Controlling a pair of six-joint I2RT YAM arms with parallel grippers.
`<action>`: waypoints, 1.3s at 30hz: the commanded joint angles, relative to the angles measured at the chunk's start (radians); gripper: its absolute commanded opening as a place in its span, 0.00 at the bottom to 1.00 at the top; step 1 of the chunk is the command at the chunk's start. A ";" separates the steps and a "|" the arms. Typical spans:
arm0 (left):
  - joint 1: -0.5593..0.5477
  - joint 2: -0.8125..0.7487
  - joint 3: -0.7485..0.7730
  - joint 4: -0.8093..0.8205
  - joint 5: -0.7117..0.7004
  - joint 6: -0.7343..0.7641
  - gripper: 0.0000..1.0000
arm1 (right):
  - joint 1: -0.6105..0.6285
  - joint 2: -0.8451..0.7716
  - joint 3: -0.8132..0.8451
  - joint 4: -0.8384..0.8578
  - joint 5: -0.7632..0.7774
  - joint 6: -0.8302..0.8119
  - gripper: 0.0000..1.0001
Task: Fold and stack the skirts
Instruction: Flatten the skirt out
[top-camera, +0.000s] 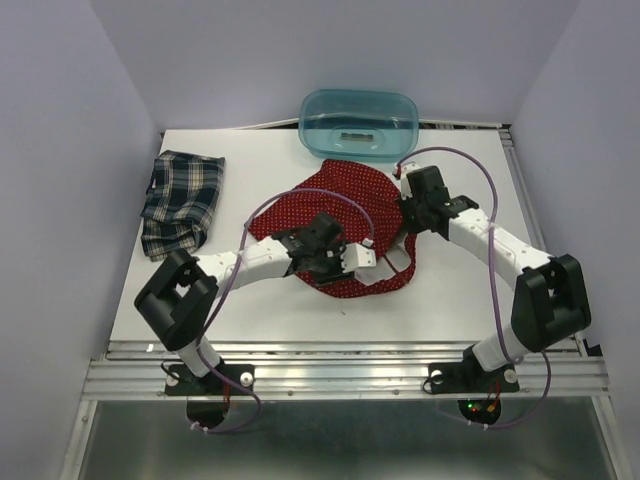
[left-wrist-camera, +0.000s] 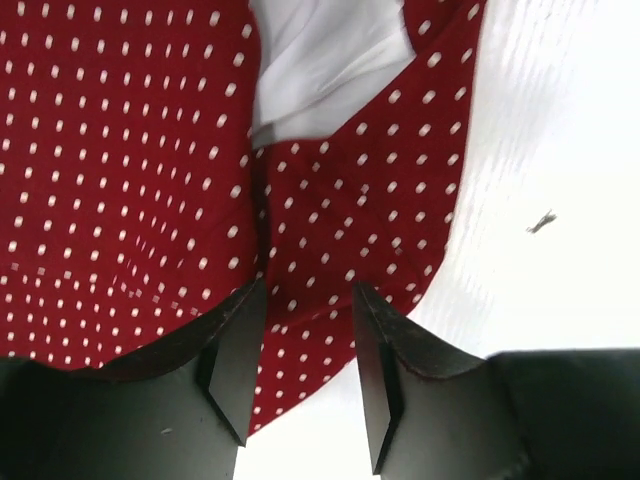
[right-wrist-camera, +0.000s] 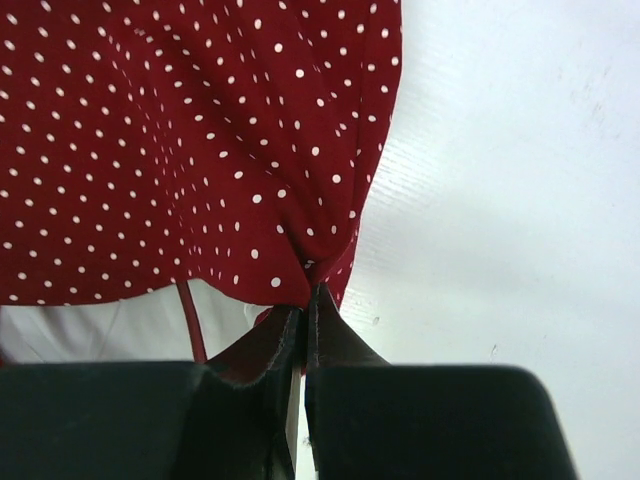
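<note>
- Bolted at the near edge of the white table (top-camera: 250, 310), both arms bend at a raised elbow and reach toward the middle.
- Left arm: its elbow stands near the left, and its forearm runs right, low over the cloth. The left gripper (top-camera: 368, 262) (left-wrist-camera: 308, 300) points down at the near right edge of the red dotted skirt (top-camera: 340, 195) (left-wrist-camera: 120, 150) (right-wrist-camera: 150, 120).
- Its jaws stand partly apart, one on each side of a raised crease in the cloth, and nothing is clamped between them. I cannot tell whether the tips touch the fabric.
- Right arm: its elbow is near the right, and its forearm slants far and left. The right gripper (top-camera: 410, 222) (right-wrist-camera: 308, 300) is tipped down at the skirt's right edge.
- Its jaws are pressed together on a pinched bunch of the red cloth at that edge.
- The red skirt lies crumpled at mid-table, with its white lining (left-wrist-camera: 320, 60) (right-wrist-camera: 100, 330) showing at the near right.
- The plaid skirt (top-camera: 182, 200) lies loosely folded at the far left, well apart from both grippers.
- A teal plastic tub (top-camera: 360, 122) sits at the far edge, just beyond the red skirt.
</note>
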 joint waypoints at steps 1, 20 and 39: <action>-0.052 0.028 0.067 0.038 -0.007 -0.039 0.50 | -0.003 -0.031 -0.050 0.036 0.020 0.002 0.01; -0.058 0.241 0.217 -0.093 -0.072 -0.125 0.56 | -0.012 0.030 -0.022 0.054 0.003 -0.006 0.01; 0.178 -0.471 0.006 -0.127 0.278 -0.033 0.00 | -0.213 -0.075 -0.087 0.002 0.055 -0.079 0.01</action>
